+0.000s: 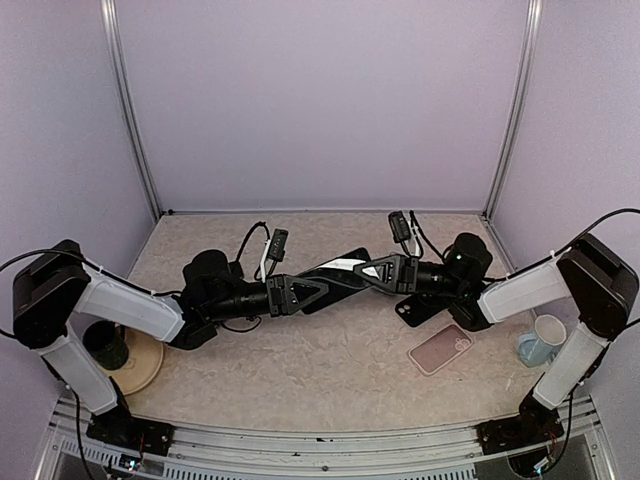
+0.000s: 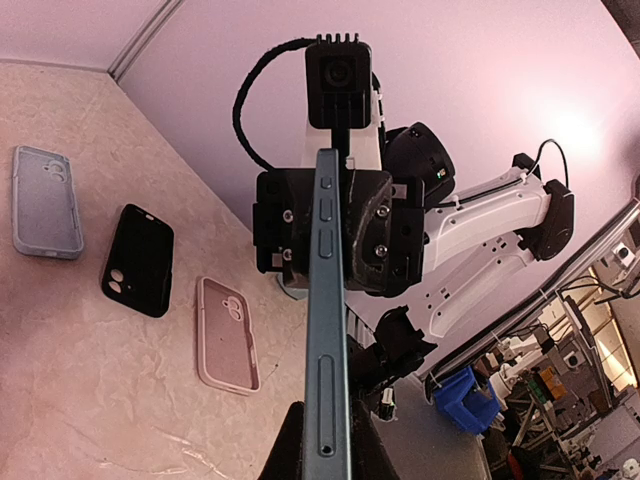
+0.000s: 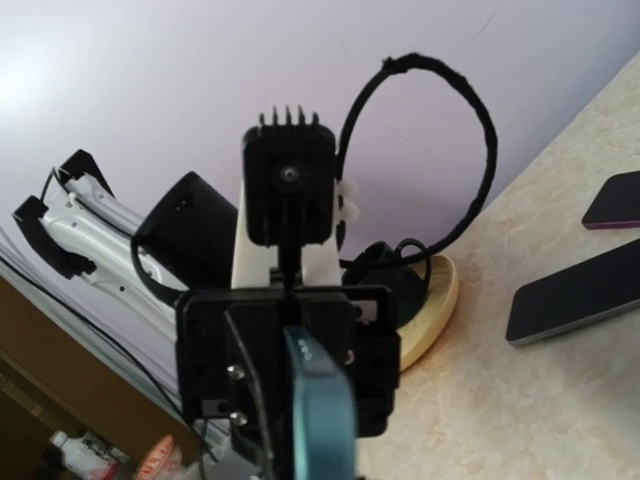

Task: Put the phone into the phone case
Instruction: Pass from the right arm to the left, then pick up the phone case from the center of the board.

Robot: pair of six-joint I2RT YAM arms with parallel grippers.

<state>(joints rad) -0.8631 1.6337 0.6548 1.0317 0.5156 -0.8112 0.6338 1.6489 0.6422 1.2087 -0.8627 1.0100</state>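
Observation:
The phone [image 1: 343,266], teal-edged with a dark face, hangs tilted above the table between both arms. My left gripper [image 1: 318,284] is shut on its left end and my right gripper [image 1: 378,270] is opening on its right end. In the left wrist view the phone [image 2: 328,300] runs edge-on from my left gripper [image 2: 328,445] up to the right one. In the right wrist view its teal edge [image 3: 322,405] rises from my right gripper [image 3: 325,472], whose fingers are hidden. A pink case [image 1: 441,348] and a black case [image 1: 413,309] lie open side up under the right arm.
A grey-blue case [image 2: 45,200] lies beyond the black case [image 2: 138,260] and pink case [image 2: 228,333]. Two dark flat slabs [image 3: 575,290] [image 3: 612,200] lie on the table. A wooden plate [image 1: 145,365] with a dark cup is front left, a pale mug [image 1: 545,340] front right.

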